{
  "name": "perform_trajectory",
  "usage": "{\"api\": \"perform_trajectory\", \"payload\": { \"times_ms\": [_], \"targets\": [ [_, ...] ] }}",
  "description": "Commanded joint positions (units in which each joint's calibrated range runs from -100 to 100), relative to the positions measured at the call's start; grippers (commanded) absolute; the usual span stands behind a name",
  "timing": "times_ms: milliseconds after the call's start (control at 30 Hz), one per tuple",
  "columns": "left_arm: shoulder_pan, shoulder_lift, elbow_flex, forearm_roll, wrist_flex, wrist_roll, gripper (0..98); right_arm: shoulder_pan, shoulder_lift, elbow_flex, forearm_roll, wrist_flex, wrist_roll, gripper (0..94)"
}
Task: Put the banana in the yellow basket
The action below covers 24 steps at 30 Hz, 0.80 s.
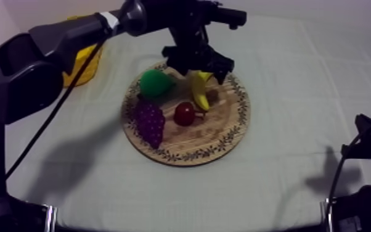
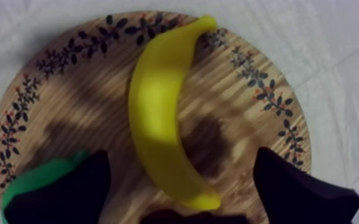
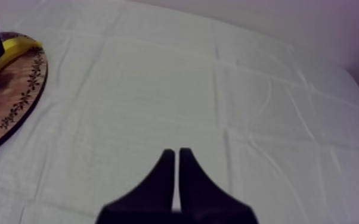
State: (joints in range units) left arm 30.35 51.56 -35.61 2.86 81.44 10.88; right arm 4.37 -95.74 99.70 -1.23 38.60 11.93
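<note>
Grey-white cloth [image 1: 286, 74], pale wall [image 3: 313, 24] behind — left gripper [image 1: 199, 73] spread over the board's [image 1: 225, 132] banana [image 1: 199, 92], right gripper [image 3: 177, 173] pinched closed.

Surface [image 1: 286, 92]: board [image 1: 225, 132] at centre.
On board: pear [image 1: 154, 83] far left; grapes [image 1: 150, 121] in front of it, near left; small red fruit [image 1: 184, 113] mid-board, just right of grapes; banana [image 1: 199, 92] behind that fruit, right of pear.
Basket [image 1: 83, 65]: behind and left of board, apart from it.
Left tool [image 1: 198, 69]: above banana's far end.
Right tool [image 3: 177, 179]: over bare surface, right of board.
</note>
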Motion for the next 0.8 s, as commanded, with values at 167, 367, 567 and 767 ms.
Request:
{"api": "perform_trajectory", "payload": {
  "times_ms": [167, 367, 567, 767],
  "targets": [
    [-0.3, 3.7, -2.2, 0.49, 0.3, -0.3, 86.7, 0.0, 0.0, 0.0, 0.0, 0.0, 0.0, 0.4],
    [-0.5, 5.7, -4.2, 1.00, 0.7, -0.7, 82.3, 0.0, 0.0, 0.0, 0.0, 0.0, 0.0, 0.4],
    [-0.4, 6.5, -5.2, 1.40, 0.6, -1.1, 79.4, 0.0, 0.0, 0.0, 0.0, 0.0, 0.0, 0.4],
    [-0.2, 6.5, -4.9, 0.67, 0.5, -0.4, 65.2, 0.0, 0.0, 0.0, 0.0, 0.0, 0.0, 0.4]
  ]
}}
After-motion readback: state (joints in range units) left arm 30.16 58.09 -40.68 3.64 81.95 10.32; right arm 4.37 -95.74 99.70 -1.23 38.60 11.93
